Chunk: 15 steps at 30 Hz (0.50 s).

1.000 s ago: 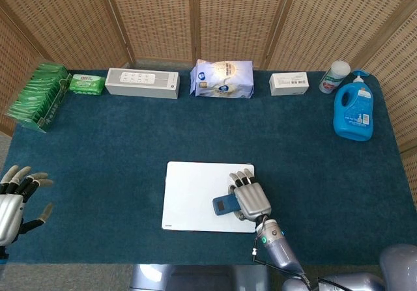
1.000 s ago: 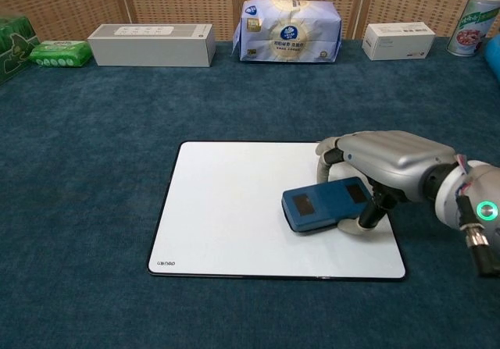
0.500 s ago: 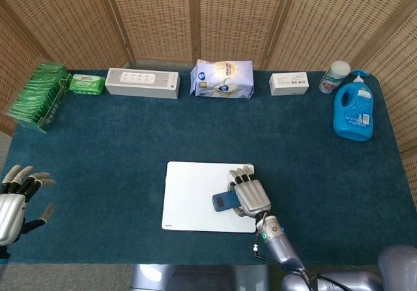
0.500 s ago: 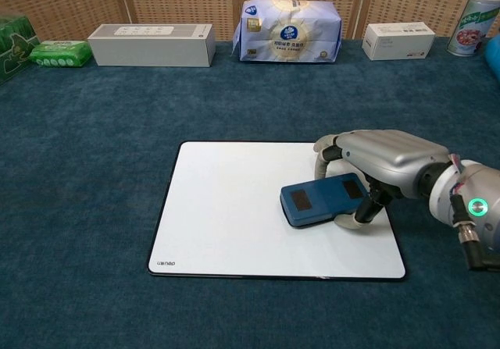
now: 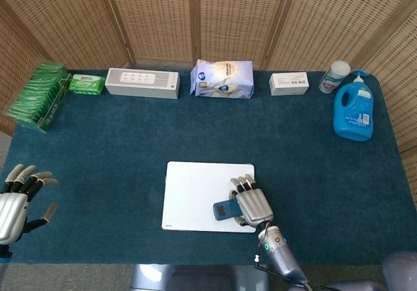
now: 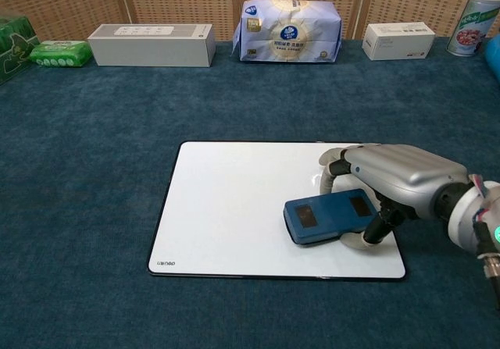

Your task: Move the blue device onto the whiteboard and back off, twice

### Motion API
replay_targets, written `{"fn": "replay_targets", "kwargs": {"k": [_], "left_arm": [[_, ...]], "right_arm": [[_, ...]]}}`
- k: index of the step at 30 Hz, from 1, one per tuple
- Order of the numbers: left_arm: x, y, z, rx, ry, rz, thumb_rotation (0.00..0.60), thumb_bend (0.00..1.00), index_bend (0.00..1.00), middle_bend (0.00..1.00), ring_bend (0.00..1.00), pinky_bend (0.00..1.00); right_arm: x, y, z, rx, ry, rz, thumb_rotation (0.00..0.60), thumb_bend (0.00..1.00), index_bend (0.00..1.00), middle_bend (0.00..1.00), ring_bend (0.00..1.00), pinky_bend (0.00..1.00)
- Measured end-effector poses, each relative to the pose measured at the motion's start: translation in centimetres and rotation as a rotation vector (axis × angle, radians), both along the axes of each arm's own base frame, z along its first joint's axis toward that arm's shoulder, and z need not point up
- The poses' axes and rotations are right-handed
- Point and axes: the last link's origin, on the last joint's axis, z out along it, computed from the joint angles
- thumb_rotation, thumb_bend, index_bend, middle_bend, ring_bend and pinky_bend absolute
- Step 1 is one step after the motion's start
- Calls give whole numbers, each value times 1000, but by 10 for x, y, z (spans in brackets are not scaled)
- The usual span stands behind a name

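The right hand (image 6: 391, 185) is gripping the blue device (image 6: 330, 216) over the whiteboard (image 6: 226, 208), while the left hand (image 5: 14, 203) is idling with fingers spread wide, holding nothing.

A staged test setup is suggested: a table (image 5: 130, 135) covered in blue carpet is enclosed by woven wicker screens (image 5: 156, 17), and household goods are lined up along its far edge.

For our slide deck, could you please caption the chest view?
Right hand holds the blue rectangular device over the white rectangular whiteboard.
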Motion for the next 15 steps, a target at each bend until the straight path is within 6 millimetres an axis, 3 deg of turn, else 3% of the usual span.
{"fn": "replay_targets", "kwargs": {"k": [11, 15], "left_arm": [[0, 0, -1, -5, -2, -5, 600, 417, 327, 279, 131, 27], [0, 0, -1, -4, -2, -6, 600, 417, 327, 279, 131, 27]], "right_arm": [[0, 15, 18, -25, 4, -8, 600, 261, 692, 123, 0, 0], [3, 19, 16, -12, 2, 3, 600, 262, 692, 123, 0, 0]]}}
